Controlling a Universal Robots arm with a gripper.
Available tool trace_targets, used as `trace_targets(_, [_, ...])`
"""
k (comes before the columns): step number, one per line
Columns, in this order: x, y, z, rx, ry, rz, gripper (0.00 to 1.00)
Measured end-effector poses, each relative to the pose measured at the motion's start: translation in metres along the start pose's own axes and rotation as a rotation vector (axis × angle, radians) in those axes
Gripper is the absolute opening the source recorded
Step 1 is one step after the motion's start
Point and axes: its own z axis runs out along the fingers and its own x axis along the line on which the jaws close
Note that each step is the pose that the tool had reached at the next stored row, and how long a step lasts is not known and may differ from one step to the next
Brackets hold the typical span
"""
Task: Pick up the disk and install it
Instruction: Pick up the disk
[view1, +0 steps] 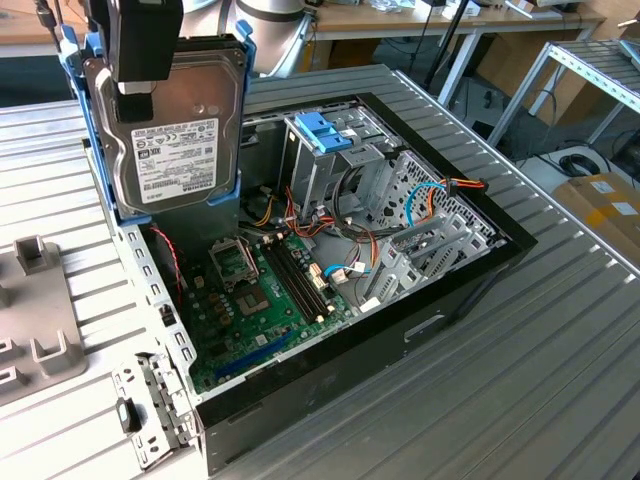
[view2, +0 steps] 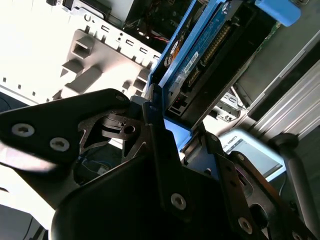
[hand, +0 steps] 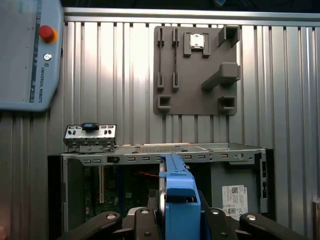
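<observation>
Above the open computer case (view1: 400, 340), the hand (view1: 140, 75) is clamped on the disk (view1: 180, 125), which hangs upright beneath it. Picking up looks done; installing is left, since the drive cage (view1: 305, 175) sits below the hand, apart from the disk.

**Disk held on edge above the open case**

The disk (view1: 180, 130) is a flat rectangular grey-metal hard drive with a white label on its broad face, framed by a light-blue plastic carrier with side rails. It stands on edge, slightly tilted and lifted clear of the bench (view1: 560, 380). It hangs over the end of the open computer case (view1: 450, 290) at the exterior view's left. The gripper (view1: 140, 82) clamps its upper edge, fingers (view2: 159, 140) pressed against both faces. The second wrist view shows its circuit-board side and connector sockets.
</observation>
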Motion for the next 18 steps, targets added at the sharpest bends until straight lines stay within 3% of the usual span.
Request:
trace_targets(6, [0.0051,-0.0001,-0.0003,0.0,0.0,0.0,0.37])
trace_targets(11, [0.0354,-0.0008,-0.0022,0.0,0.0,0.0,0.37])
trace_targets(18, [0.043,-0.0009,-0.0027,0.0,0.0,0.0,0.37])
